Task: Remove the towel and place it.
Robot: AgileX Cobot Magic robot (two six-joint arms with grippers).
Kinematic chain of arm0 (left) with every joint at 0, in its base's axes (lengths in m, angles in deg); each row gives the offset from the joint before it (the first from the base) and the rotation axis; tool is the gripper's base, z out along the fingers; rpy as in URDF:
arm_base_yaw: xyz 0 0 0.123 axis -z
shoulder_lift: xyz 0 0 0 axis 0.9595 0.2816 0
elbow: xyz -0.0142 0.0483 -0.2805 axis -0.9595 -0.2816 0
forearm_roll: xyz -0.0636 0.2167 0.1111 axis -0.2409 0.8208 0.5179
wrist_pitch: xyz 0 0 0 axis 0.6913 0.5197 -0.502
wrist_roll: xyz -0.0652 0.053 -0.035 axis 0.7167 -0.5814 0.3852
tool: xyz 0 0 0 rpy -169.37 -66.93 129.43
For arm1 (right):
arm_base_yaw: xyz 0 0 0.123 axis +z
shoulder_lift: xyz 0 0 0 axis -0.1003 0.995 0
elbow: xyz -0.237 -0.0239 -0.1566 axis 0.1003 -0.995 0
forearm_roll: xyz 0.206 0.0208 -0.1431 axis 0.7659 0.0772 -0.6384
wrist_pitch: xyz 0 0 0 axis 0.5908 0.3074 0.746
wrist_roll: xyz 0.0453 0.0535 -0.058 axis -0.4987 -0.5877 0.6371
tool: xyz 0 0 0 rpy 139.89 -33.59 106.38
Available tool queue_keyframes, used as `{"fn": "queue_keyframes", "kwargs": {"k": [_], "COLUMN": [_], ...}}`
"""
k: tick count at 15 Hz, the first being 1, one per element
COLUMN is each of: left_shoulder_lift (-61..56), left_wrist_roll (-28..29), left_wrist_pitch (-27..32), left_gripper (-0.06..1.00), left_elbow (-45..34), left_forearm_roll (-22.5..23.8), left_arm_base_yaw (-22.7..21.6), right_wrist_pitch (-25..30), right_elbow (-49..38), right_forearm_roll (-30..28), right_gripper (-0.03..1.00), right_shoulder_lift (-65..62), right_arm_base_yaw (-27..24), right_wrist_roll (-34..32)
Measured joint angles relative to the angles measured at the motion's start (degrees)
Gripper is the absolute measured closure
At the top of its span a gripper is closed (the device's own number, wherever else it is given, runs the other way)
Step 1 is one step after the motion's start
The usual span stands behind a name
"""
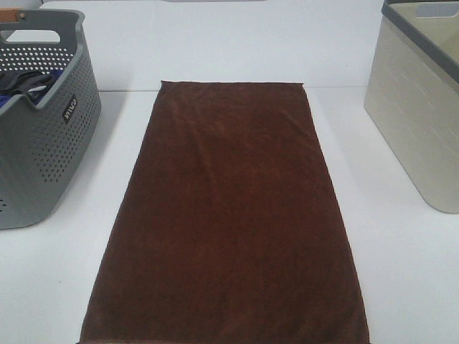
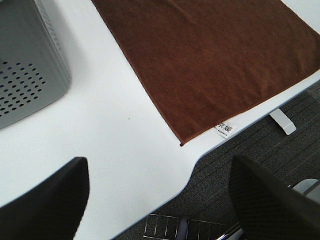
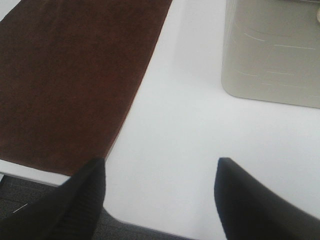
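**Lying flat: brown towel spread between two baskets**

Lying flat down the middle of the white tabletop [image 1: 401, 272]: a large dark reddish-brown rectangular plush towel [image 1: 229, 215], long axis running near to far, far edge straight, near edge at the table's near rim. Spread smooth, with only faint creases across the pile. At the near left corner, seen from the left wrist view, a small white care label [image 2: 224, 128] poking out from the hem of the towel [image 2: 215, 60], printing too small to read.

On the left, a grey perforated plastic basket [image 1: 43, 150] with a cut-out handle and a small dark badge on its side, well apart from the towel's left edge. Inside, dark blue and black cloth items [image 1: 25, 84], bunched below the rim. On the far right, a cream-coloured rectangular plastic bin with a dark grey rim [image 1: 419, 107], also apart from the towel.

Left gripper [image 2: 157, 200]: black fingers spread wide, nothing between them, hanging over the near left edge of the table with grey carpet floor [image 2: 260, 145] below. Right gripper [image 3: 160, 200]: likewise released and empty, over bare table just right of the towel [image 3: 70, 80], the cream bin [image 3: 272, 50] beyond. Neither touching the cloth.
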Motion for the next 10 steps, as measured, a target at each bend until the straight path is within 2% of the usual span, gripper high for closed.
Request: {"fn": "queue_keyframes", "kwargs": {"k": [4,7,10], "left_shoulder_lift": [0.0,-0.11,-2.46], "left_wrist_roll": [0.0,0.0,0.0], "left_wrist_pitch": [0.0,0.0,-0.06], "left_gripper": [0.21,0.21,0.21], "left_elbow": [0.0,0.0,0.0], "left_forearm_roll": [0.0,0.0,0.0], "left_arm_base_yaw": [-0.74,-8.02,-16.5], "right_wrist_pitch": [0.0,0.0,-0.06], "right_elbow": [0.0,0.0,0.0], "right_forearm_roll": [0.0,0.0,0.0], "right_gripper": [0.36,0.36,0.36], "right_shoulder_lift": [0.0,0.0,0.0], "right_arm_base_yaw": [0.0,-0.06,-6.7], "right_wrist_roll": [0.0,0.0,0.0]}}
